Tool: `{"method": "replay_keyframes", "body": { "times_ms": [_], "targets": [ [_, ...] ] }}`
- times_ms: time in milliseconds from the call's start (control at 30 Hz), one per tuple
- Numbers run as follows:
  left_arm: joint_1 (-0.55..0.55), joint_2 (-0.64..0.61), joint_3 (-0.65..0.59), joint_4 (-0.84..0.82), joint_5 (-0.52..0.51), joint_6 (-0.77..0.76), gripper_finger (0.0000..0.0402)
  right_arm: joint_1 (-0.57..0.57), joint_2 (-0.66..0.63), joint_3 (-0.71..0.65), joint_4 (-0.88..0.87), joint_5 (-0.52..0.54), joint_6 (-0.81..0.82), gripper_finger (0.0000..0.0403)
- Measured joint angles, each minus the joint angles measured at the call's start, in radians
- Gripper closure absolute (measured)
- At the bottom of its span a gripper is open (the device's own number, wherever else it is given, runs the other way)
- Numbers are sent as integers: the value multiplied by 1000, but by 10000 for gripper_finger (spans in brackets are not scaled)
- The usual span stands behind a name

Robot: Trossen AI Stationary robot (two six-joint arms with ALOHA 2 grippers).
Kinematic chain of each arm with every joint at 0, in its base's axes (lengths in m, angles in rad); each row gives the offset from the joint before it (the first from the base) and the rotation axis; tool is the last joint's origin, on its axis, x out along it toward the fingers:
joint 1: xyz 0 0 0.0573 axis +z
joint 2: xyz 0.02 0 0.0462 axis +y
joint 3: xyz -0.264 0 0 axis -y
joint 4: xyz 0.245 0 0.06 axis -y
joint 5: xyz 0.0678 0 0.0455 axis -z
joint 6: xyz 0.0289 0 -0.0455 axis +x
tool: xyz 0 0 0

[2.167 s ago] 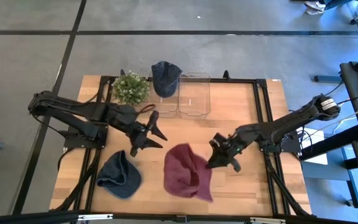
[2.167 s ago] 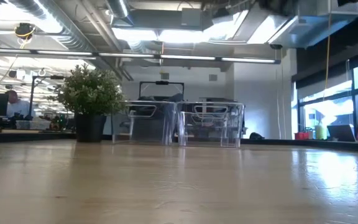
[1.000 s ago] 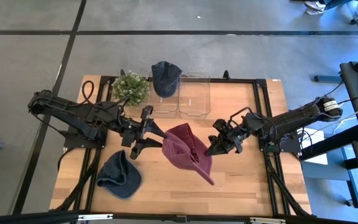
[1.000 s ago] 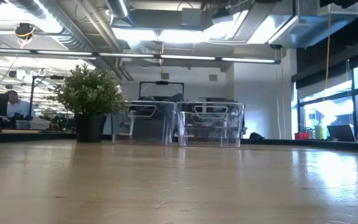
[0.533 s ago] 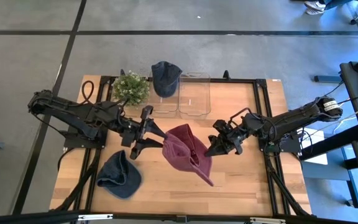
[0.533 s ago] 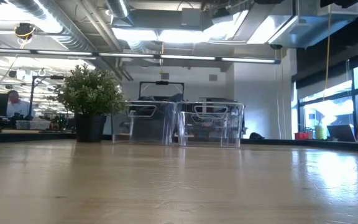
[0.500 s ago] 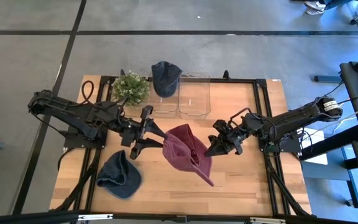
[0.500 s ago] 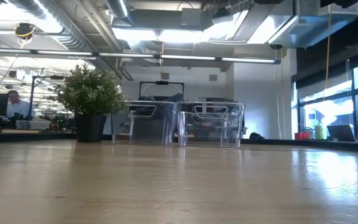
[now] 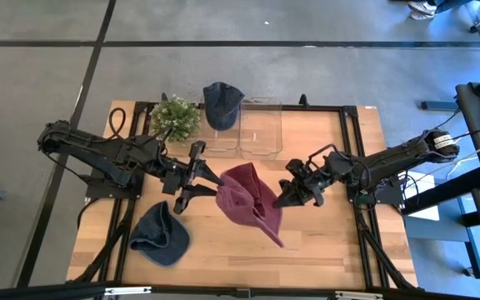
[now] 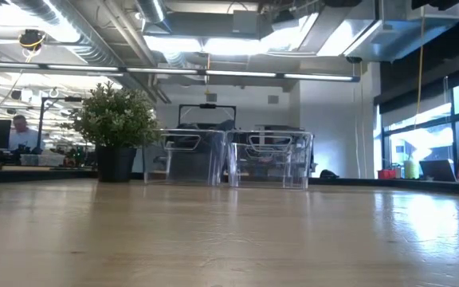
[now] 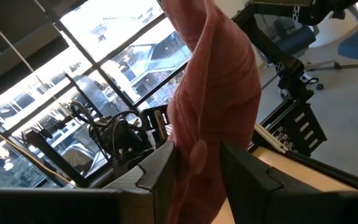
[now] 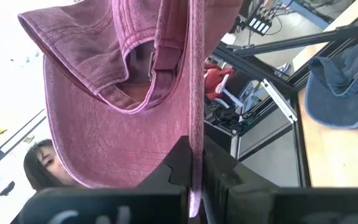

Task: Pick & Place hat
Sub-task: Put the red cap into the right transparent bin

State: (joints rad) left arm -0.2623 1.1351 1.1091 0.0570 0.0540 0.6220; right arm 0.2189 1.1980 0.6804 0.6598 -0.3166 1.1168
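Observation:
A maroon hat [image 9: 244,200] hangs in the air over the middle of the table, between my two grippers. My left gripper [image 9: 213,187] is level at its left side, fingers still part open, closing on the cloth [image 11: 197,124]. My right gripper [image 9: 280,200] is at its right side, shut on a thin edge. In the right wrist view the hat's back opening and strap [image 12: 145,62] face the camera. A blue hat [image 9: 158,236] lies flat on the table near the front left. The low view shows neither arm nor the maroon hat. My left gripper has a bunched fold of the maroon hat's cloth [image 11: 194,158] between its two fingers, coming level from the table's left. The hat is clear of the table. Which part of the hat this is does not show. My right gripper pinches a thin edge of the maroon hat [image 12: 194,140] between its two fingers, level from the table's right. The fingers lie across that edge. The crown hangs open beyond them, clear of the table. Brim or rim, I cannot tell.
Two clear bins [image 9: 261,127] stand at the table's far edge, a dark blue hat [image 9: 222,102] lying on the left one. A potted plant [image 9: 174,117] stands left of them. People sit in the room beyond [image 10: 18,131].
Both arms have stayed nearly still over the last second, with the maroon hat hanging between them. About a second earlier my right gripper raised the hat off the table's near middle, and my left gripper came toward it from the left.

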Motion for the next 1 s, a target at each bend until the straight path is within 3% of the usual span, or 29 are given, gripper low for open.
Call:
{"method": "replay_keyframes", "body": {
  "times_ms": [333, 667, 833, 1000],
  "targets": [
    [0, 0, 0, 0, -1, -10, 290, 0, 0, 0, 0, 9, -3, 383],
    [0, 0, 0, 0, -11, -7, 364, -13, 0, 0, 0, 21, -9, 383],
    [0, 0, 0, 0, -11, -27, 375, -20, 0, 0, 6, 21, -113, 369],
    [3, 0, 0, -1, -11, -74, 375, -20, 0, 0, 22, 19, -265, 328]
  ]
}}
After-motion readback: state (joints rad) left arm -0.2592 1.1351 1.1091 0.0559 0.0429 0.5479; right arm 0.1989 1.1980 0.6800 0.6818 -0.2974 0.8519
